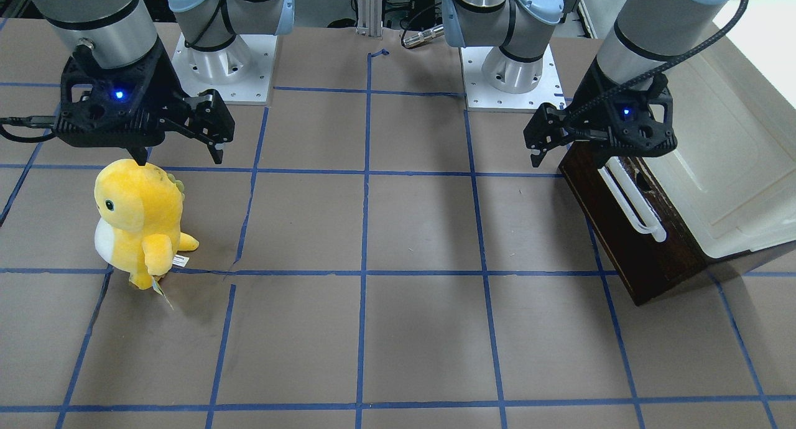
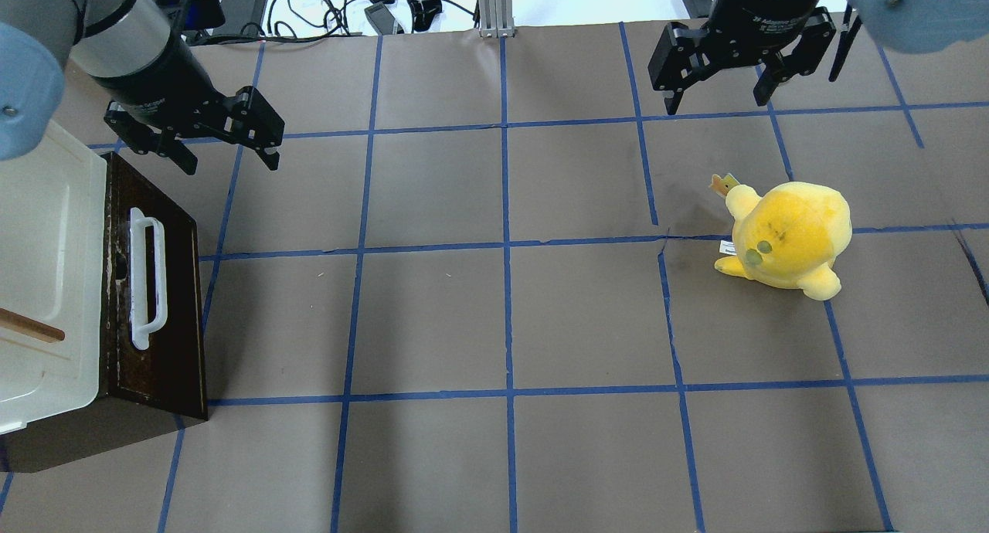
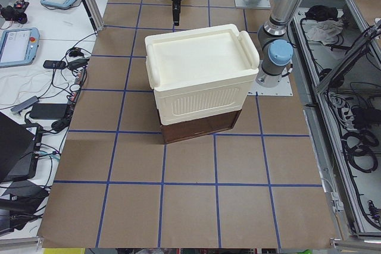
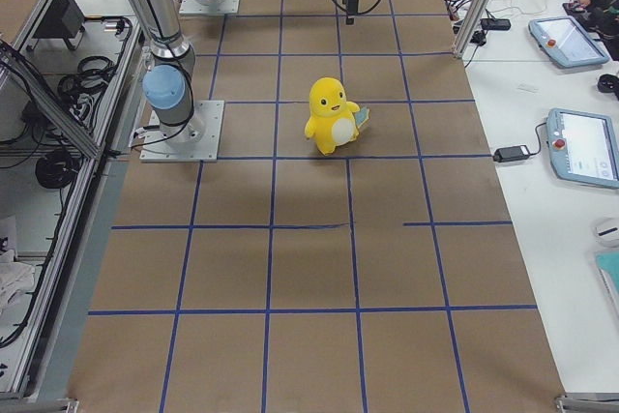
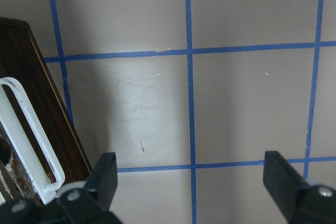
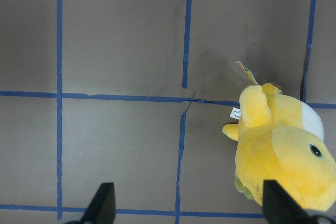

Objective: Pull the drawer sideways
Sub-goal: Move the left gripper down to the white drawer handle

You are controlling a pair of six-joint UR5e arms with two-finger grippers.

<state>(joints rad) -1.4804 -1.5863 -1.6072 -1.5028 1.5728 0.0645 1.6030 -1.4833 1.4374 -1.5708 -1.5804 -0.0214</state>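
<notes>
The drawer (image 2: pixel 166 301) has a dark brown wooden front and a long white bar handle (image 2: pixel 147 282). It sits under the cream-white cabinet (image 2: pixel 46 270) at the table's left end and also shows in the front view (image 1: pixel 628 242). None of its pale interior shows. My left gripper (image 2: pixel 230 162) is open and empty. It hovers beside the far end of the handle and does not touch it (image 1: pixel 569 161). The left wrist view shows the handle (image 5: pixel 29 135) to the left of the open fingers (image 5: pixel 105 174). My right gripper (image 2: pixel 716 104) is open and empty, far to the right.
A yellow plush dinosaur (image 2: pixel 788 235) stands on the right half of the table, below my right gripper (image 1: pixel 179 158), and shows in the right wrist view (image 6: pixel 283 150). The brown table cover (image 2: pixel 502 324) has a blue tape grid. Cables lie beyond the far edge.
</notes>
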